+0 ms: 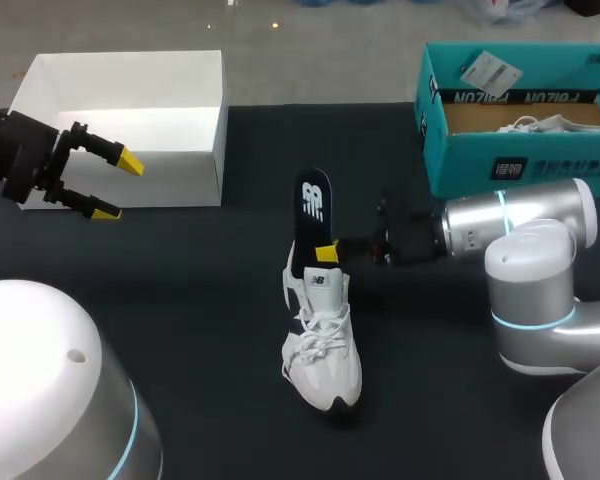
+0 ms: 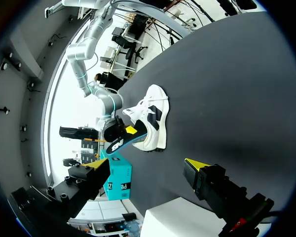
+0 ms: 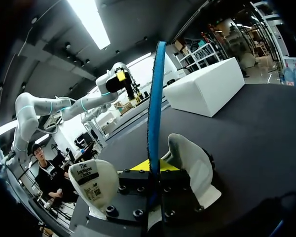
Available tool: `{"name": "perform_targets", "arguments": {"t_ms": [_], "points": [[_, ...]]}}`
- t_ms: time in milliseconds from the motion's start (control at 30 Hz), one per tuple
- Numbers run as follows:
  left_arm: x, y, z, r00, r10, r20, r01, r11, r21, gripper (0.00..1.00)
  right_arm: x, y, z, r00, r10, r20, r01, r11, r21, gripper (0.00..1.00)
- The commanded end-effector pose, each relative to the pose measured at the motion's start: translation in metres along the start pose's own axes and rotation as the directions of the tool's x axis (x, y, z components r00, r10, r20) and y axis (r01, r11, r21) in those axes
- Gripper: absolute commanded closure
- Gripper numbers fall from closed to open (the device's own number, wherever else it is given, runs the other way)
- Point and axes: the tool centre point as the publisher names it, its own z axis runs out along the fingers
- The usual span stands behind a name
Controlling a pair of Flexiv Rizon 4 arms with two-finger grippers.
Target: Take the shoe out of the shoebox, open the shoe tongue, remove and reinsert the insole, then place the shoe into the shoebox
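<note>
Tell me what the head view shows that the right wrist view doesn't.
Only the head view: the teal shoebox with a second shoe inside, and the laces of the shoe on the table. Only the right wrist view: the label inside the tongue, and the insole seen edge-on. Both: shoe, insole held in the right gripper, white box, left gripper.

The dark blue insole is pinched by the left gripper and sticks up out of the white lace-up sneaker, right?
No: the right gripper, not the left, pinches the dark blue insole, which sticks up out of the white lace-up sneaker. The head view shows it; the left gripper hangs open, apart.
</note>
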Motion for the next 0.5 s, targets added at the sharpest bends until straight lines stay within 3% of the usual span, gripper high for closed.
{"name": "perform_targets", "arguments": {"t_ms": [33, 67, 233, 333, 433, 500], "points": [[0.000, -0.001, 0.000, 1.000, 0.000, -0.004, 0.000, 1.000, -0.002, 0.00, 0.003, 0.005, -0.002, 1.000, -0.003, 0.012, 0.003, 1.000, -0.006, 0.60], [0.000, -0.001, 0.000, 1.000, 0.000, -0.004, 0.000, 1.000, -0.002, 0.00, 0.004, 0.009, -0.002, 1.000, -0.014, 0.015, 0.014, 1.000, -0.013, 0.56], [0.000, -0.001, 0.000, 1.000, 0.000, -0.004, 0.000, 1.000, -0.002, 0.00, 0.007, 0.029, -0.004, 0.998, -0.056, 0.017, 0.056, 0.998, -0.027, 0.58], [0.000, -0.001, 0.000, 1.000, 0.000, -0.004, 0.000, 1.000, -0.002, 0.00, 0.006, 0.035, -0.004, 0.998, -0.066, 0.018, 0.066, 0.997, -0.026, 0.69], [0.000, -0.001, 0.000, 1.000, 0.000, -0.004, 0.000, 1.000, -0.002, 0.00, 0.005, 0.036, -0.003, 0.997, -0.067, 0.023, 0.068, 0.997, -0.025, 0.95], [0.000, -0.001, 0.000, 1.000, 0.000, -0.004, 0.000, 1.000, -0.002, 0.00, 0.003, 0.034, -0.003, 0.998, -0.062, 0.029, 0.063, 0.998, -0.024, 1.00]]}}
